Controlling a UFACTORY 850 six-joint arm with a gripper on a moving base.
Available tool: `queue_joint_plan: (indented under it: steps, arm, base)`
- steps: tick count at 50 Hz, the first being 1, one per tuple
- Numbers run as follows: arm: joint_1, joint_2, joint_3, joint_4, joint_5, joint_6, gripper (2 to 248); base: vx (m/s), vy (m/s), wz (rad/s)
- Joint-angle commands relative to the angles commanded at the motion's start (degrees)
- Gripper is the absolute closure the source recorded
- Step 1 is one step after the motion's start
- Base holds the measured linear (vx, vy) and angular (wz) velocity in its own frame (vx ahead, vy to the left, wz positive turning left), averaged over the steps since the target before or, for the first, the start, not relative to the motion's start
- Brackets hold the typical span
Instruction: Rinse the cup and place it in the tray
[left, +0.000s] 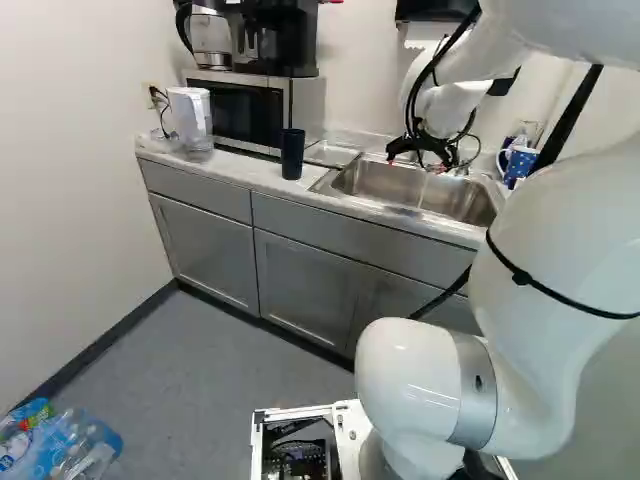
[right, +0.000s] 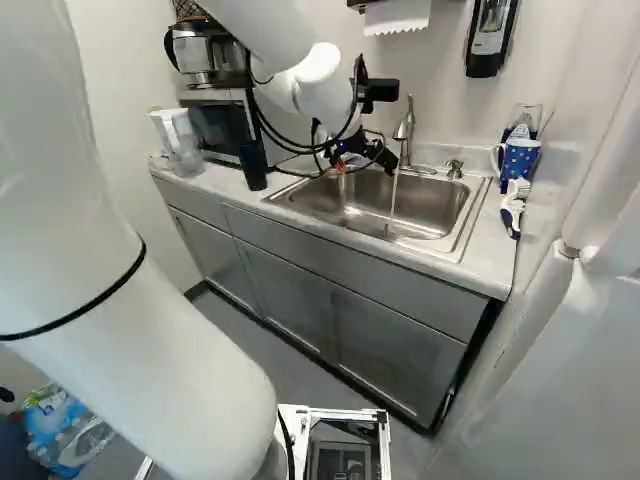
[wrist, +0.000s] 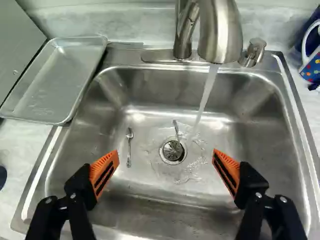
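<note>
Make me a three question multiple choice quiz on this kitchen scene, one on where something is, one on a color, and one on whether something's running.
1. Where is the black cup?
A) In the sink
B) On the counter
C) In the tray

2. What color are the finger pads?
A) Orange
B) Green
C) White

3. The faucet is:
A) Off
B) Missing
C) Running

1: B, it stands there in the left base view.
2: A, both show orange in the wrist view.
3: C, water streams down.

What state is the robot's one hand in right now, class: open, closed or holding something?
Hand: open and holding nothing, its orange pads wide apart above the sink.
</note>
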Motion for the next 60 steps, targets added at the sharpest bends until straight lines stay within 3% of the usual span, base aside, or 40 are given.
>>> queue_joint_plan:
  steps: [10,32,60]
  arm:
    - [-0.9,-0.4,-0.4,0.0,0.0,0.0,3]
    - [-0.8,-0.3,-0.3,0.0,0.0,0.0,3]
    - [3.8,2.4,2.3,0.0,0.0,0.0,3]
  base:
    - [0.000,0.000,0.000]
    - [0.000,0.000,0.000]
    - [0.000,0.000,0.000]
